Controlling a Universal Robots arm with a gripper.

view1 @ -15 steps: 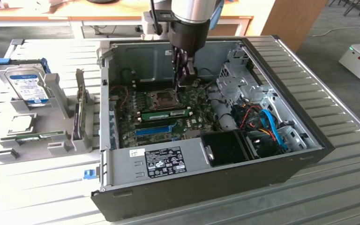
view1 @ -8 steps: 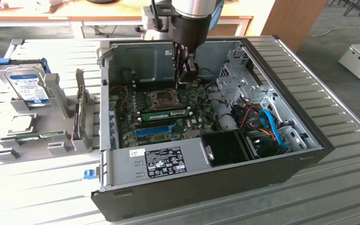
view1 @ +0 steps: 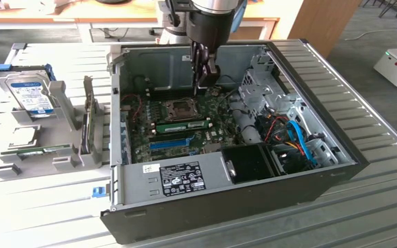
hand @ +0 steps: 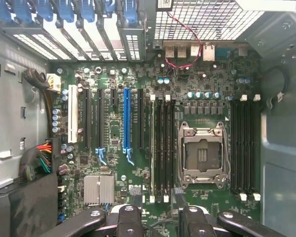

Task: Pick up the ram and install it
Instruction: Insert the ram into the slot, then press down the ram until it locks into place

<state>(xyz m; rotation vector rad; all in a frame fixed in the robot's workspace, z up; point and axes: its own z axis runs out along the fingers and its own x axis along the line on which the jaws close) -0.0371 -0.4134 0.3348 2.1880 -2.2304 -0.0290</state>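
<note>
Green with a pale label, the ram stands on edge in a motherboard slot inside the open black computer case, so we count it as already seated. We cannot read its label, the print on the white sticker on the grey metal cover, or the blue-and-white label of the hard drive out on the slatted surface. The ram's long axis runs from the exterior view's left to its right, parallel to the bright blue slot, and it sits between that slot and the empty processor socket. In the wrist view we see it edge-on as a thin strip, with empty black slots between it and the socket. Above the board the gripper hangs with its jaws apart, nothing between them, clear of the ram. A second green stick lies in a grey holder beside the case.
</note>
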